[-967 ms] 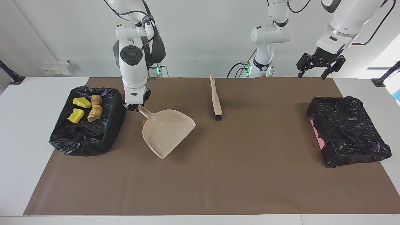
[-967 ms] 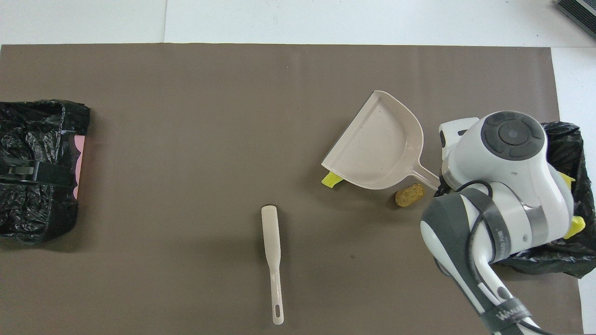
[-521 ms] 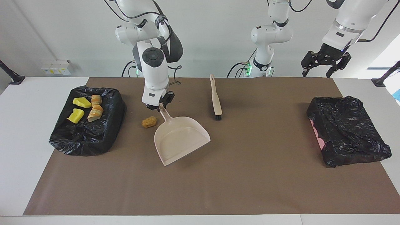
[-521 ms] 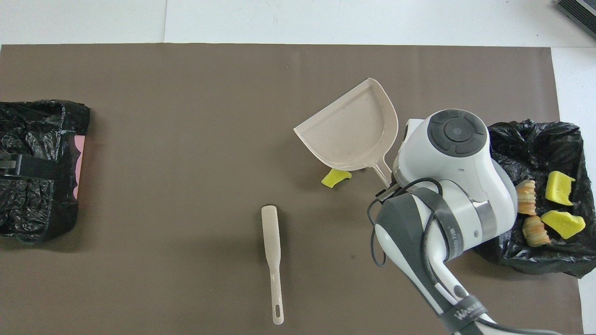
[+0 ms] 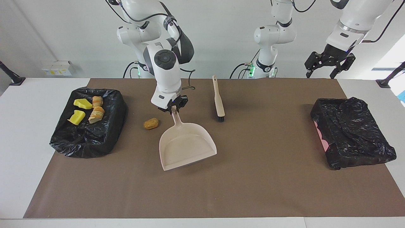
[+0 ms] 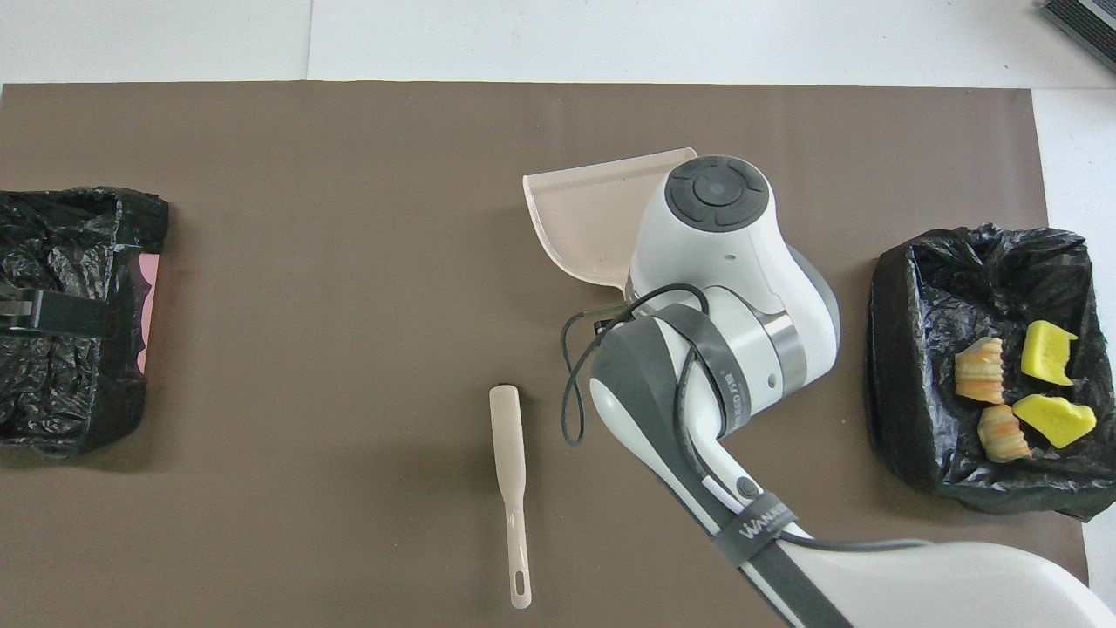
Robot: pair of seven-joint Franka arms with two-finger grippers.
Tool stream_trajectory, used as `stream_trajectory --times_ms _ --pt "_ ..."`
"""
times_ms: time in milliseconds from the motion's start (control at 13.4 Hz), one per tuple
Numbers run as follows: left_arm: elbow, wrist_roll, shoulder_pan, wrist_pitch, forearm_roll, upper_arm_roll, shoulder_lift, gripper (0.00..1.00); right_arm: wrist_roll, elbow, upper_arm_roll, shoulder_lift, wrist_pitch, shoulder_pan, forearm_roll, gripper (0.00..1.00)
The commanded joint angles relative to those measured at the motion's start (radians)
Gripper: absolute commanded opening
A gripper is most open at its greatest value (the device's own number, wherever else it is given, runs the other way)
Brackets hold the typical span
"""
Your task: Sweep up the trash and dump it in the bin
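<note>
My right gripper [image 5: 172, 109] is shut on the handle of the beige dustpan [image 5: 186, 144], which is held above the brown mat and looks empty. In the overhead view my arm covers most of the dustpan [image 6: 584, 218]. One tan trash lump [image 5: 151, 123] lies on the mat beside the handle, toward the bin. The black-bagged bin [image 5: 82, 145] at the right arm's end holds two yellow chunks [image 5: 83, 103] and two bread lumps [image 5: 96, 114], which also show in the overhead view [image 6: 1046, 351]. My left gripper [image 5: 326, 68] waits open, raised over the left arm's end.
The beige brush [image 5: 218, 98] lies on the mat beside the dustpan handle, toward the left arm's end, and shows in the overhead view [image 6: 510, 480]. A second black-bagged bin [image 5: 351, 133] stands at the left arm's end of the table.
My right gripper has carried the dustpan from beside the bin toward the table's middle and swung it round. The tan lump now lies uncovered on the mat. A yellow scrap seen earlier is now hidden.
</note>
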Motion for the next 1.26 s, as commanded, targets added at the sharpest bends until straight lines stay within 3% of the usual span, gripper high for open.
stream_trajectory --times_ms 0,372,892,967,1041,1190 --pt "-0.008 -0.01 -0.007 -0.008 -0.002 0.006 -0.009 1.0 0.099 0.244 -0.001 0.169 -0.08 0.037 0.044 0.0" --pt "-0.01 -0.01 -0.007 -0.009 -0.002 0.006 -0.009 1.0 0.193 0.351 0.007 0.253 -0.051 0.077 0.121 0.0" --pt "-0.016 -0.005 0.024 0.043 -0.005 0.007 -0.009 1.0 0.244 0.303 0.005 0.321 0.104 0.116 0.147 0.0" --pt "-0.016 -0.004 0.033 0.056 -0.005 0.007 -0.007 1.0 0.264 0.293 0.005 0.315 0.118 0.113 0.15 0.32" --pt "-0.016 -0.001 0.047 0.07 -0.006 0.006 -0.004 1.0 0.278 0.292 0.005 0.313 0.133 0.118 0.138 0.99" --pt "-0.016 -0.004 0.039 0.072 -0.006 0.006 -0.004 1.0 0.272 0.289 0.007 0.295 0.13 0.113 0.142 1.0"
